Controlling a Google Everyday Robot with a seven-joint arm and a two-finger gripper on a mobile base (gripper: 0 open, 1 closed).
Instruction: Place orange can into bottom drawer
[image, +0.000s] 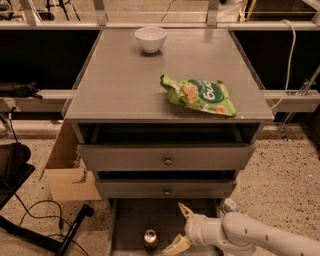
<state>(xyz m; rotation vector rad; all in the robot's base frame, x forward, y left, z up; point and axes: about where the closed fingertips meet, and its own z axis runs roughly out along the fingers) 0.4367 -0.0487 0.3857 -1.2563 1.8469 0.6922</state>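
Note:
The orange can stands upright on the flat grey floor of the open bottom drawer, near its front left. My gripper hovers in the drawer just to the right of the can, apart from it. Its two pale fingers are spread wide, one fingertip toward the cabinet and the other toward the front, with nothing between them. The white arm reaches in from the lower right.
A green snack bag and a white bowl lie on the cabinet top. Two knobbed upper drawers stand above the open drawer. A cardboard box sits at the cabinet's left, with black cables on the floor.

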